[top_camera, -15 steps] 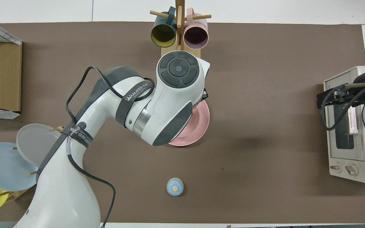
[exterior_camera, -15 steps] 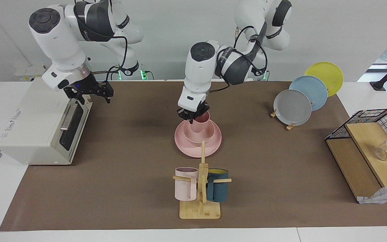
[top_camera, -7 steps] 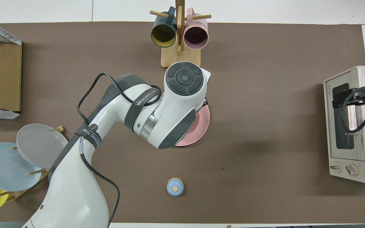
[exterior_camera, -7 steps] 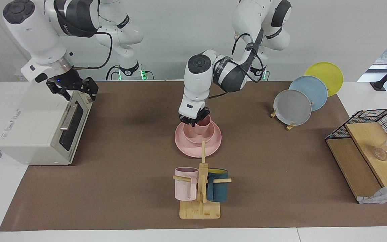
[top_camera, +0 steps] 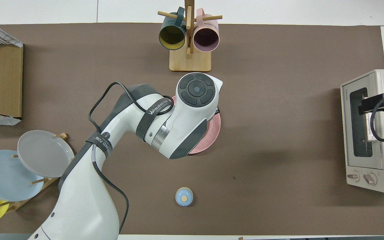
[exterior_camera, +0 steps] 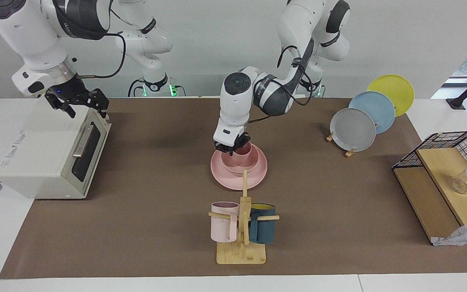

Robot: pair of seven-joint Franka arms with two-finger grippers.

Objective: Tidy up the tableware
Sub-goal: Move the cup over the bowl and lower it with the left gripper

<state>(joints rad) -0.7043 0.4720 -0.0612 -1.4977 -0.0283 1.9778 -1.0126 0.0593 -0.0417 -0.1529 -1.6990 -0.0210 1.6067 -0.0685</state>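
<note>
The pink plate [exterior_camera: 238, 178] lies in the middle of the table, and its rim also shows in the overhead view [top_camera: 212, 133]. The pink bowl [exterior_camera: 239, 164] sits on it. The pink cup [exterior_camera: 243, 153] stands upright inside the bowl. My left gripper [exterior_camera: 231, 148] is shut on the cup's rim, on the side toward the right arm's end. In the overhead view the left arm hides the bowl, the cup and the gripper. My right gripper [exterior_camera: 78, 104] is open and empty in the air over the toaster oven [exterior_camera: 51, 150], also seen from overhead [top_camera: 380, 103].
A wooden mug rack [exterior_camera: 241, 243] with a pale-pink mug [exterior_camera: 223, 222] and a dark-teal mug [exterior_camera: 262, 224] stands farther from the robots than the plate. Grey, blue and yellow plates [exterior_camera: 355, 129] stand in a rack. A wire-and-wood shelf [exterior_camera: 440, 182] is at the left arm's end. A small blue knob [top_camera: 184, 196] lies nearer.
My left gripper has lowered the pink cup into the bowl. My right gripper has moved a little farther over the oven's top.
</note>
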